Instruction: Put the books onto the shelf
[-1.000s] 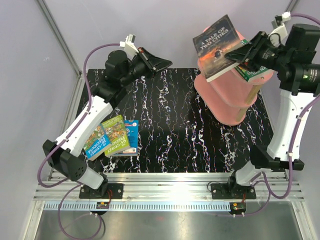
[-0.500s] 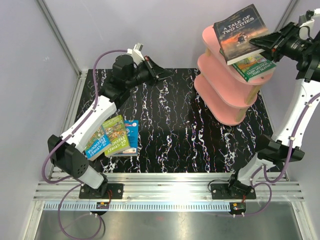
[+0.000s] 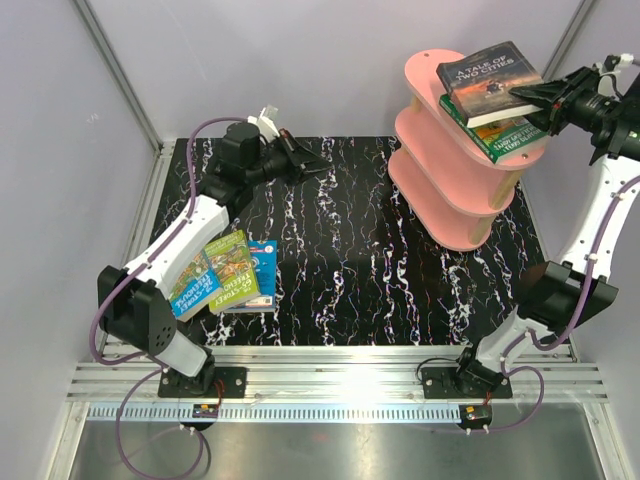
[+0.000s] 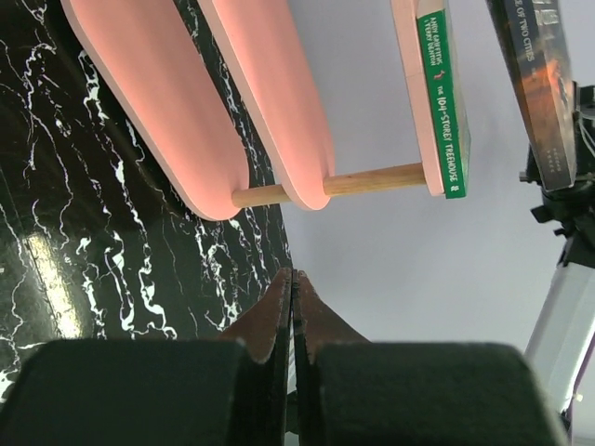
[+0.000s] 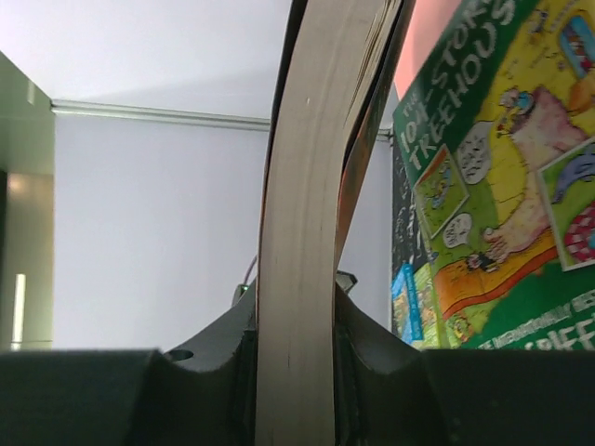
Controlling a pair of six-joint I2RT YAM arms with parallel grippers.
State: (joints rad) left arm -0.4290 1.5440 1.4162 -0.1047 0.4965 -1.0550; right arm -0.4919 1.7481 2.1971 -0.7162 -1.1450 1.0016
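From above, a small pink three-tier shelf with light wooden posts (image 3: 455, 215) stood at the far right corner of the black, white-veined desk (image 3: 380, 270). A green cartoon "Treehouse" paperback (image 3: 503, 133) lay flat on its top tier. The right end effector (image 3: 530, 96) gripped a dark grey paperback, "A Tale of Two Cities" (image 3: 488, 80), by its right edge over that green book. The left end effector (image 3: 306, 159) hung clenched and empty over the far left part of the desk. Three more green-yellow and blue paperbacks (image 3: 232, 270) lay overlapped near the desk's left edge.

The left wrist view showed its own fingers pressed together with nothing between them, and the dark book slightly apart from the green one.

The right wrist view showed the dark book's page edge clamped between both fingers.
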